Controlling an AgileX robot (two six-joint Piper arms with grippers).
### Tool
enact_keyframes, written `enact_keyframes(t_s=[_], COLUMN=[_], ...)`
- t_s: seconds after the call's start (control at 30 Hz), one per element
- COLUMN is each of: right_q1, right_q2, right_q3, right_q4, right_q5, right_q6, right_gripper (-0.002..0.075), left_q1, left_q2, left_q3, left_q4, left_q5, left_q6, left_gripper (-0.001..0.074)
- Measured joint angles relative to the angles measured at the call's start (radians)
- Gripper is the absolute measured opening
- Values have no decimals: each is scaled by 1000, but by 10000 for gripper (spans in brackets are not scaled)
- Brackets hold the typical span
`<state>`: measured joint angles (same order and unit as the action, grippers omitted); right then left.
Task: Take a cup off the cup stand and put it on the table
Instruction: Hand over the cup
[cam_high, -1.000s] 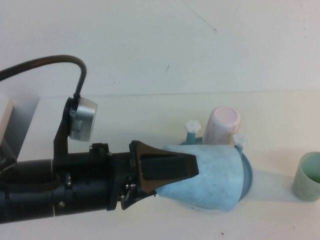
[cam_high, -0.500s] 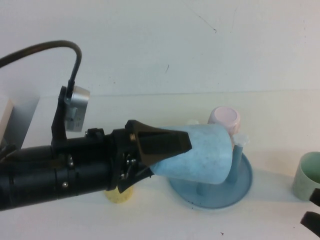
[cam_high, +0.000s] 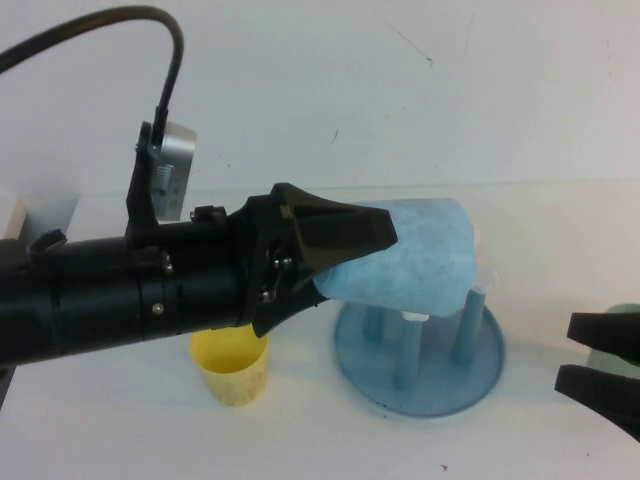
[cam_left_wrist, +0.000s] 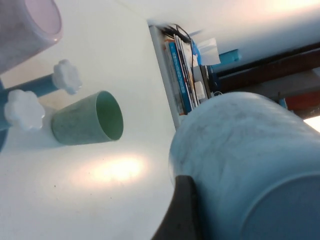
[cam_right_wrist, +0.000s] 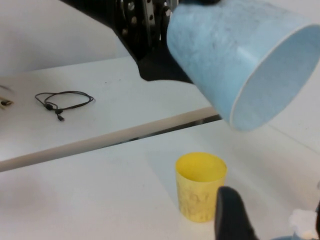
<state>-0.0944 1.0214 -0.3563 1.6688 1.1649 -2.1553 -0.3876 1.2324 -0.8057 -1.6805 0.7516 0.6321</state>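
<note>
Fingers of the right gripper (cam_high: 598, 372), black and spread apart with nothing between them, reach into the high view at its lower right edge, high above the large flat white table (cam_high: 120, 430). Beneath them part of a pale green plastic cup (cam_high: 625, 312) shows at the edge; the left wrist view shows that cup (cam_left_wrist: 89, 124) standing apart from the pegs. A yellow plastic cup (cam_high: 231, 365) stands upright on the table beneath the left arm. Beside it sits the round blue cup stand (cam_high: 420, 348), its upright blue pegs bare where they show. Above the stand, the left gripper (cam_high: 340, 255) is clamped on the light blue speckled plastic tumbler (cam_high: 405, 252), which it holds lifted clear of the pegs and tipped nearly on its side, open mouth pointing to the robot's right. Behind the tumbler, a pale pink plastic cup (cam_left_wrist: 27, 27) sits upside down on a far peg.
</note>
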Motion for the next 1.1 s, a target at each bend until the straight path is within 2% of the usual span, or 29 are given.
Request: enact_keyframes(t_s=[0.17, 0.3, 0.47, 0.73, 1.1], right_q1=[13, 41, 78, 124, 130], right_q2=[21, 21, 21, 99, 213], right_q3=[-30, -51, -98, -142, -161], right_q4=[4, 4, 4, 4, 4], right_q5=[0, 0, 0, 7, 3], right_q6=[-56, -91, -123, -111, -100], right_gripper=[351, 355, 395, 419, 419], left_q1=[1, 1, 1, 1, 1], left_q2=[38, 72, 146, 186, 186], left_q3=[-1, -2, -2, -21, -175], left_q4=[0, 0, 0, 2, 2], left_q5=[62, 111, 163, 168, 177], left_q6=[-18, -131, -195, -159, -80], left_gripper=[564, 564, 564, 564, 564])
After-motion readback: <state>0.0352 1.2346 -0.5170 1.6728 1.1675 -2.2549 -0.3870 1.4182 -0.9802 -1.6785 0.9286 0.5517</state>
